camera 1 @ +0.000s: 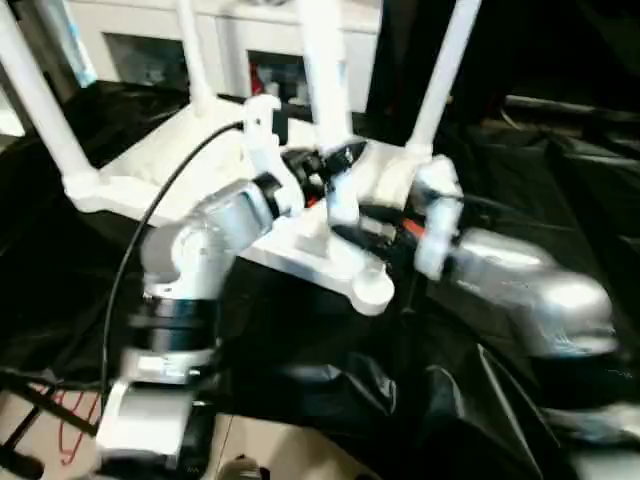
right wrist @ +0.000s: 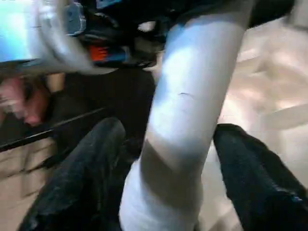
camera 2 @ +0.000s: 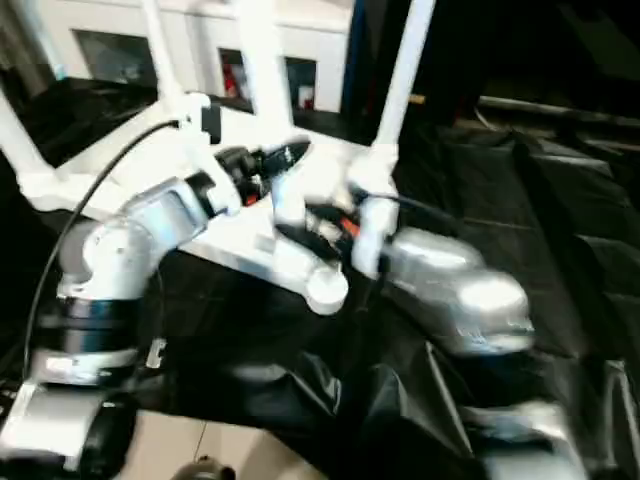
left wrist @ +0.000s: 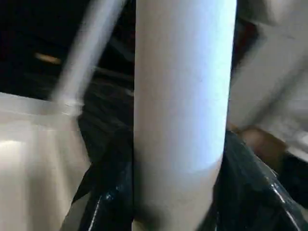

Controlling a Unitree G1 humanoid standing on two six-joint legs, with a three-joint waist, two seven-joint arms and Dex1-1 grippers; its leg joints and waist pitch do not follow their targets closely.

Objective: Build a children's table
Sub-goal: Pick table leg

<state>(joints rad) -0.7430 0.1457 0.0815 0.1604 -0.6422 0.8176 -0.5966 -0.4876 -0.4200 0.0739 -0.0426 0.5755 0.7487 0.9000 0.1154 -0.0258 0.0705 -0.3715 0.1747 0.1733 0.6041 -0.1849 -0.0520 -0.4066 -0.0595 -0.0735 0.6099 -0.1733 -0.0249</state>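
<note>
The children's table top (camera 1: 130,190) lies upside down on black sheeting, with three white legs standing in its left, back and right corner sockets. A fourth leg (camera 1: 325,80) stands upright above the near corner socket (camera 1: 370,290); I cannot tell whether it is seated. My left gripper (camera 1: 335,160) is shut on this leg partway up, and in the left wrist view its black fingers (left wrist: 106,202) press against the tube (left wrist: 183,96). Lower down, my right gripper (camera 1: 350,225) straddles the same leg (right wrist: 192,96), open, its fingers (right wrist: 255,178) standing off the tube.
Black sheeting (camera 1: 400,400) covers the work surface around the table top. A white cabinet with glass doors (camera 1: 230,40) stands behind. A black cable (camera 1: 150,220) loops along my left arm. Light flooring (camera 1: 270,450) lies at the near edge.
</note>
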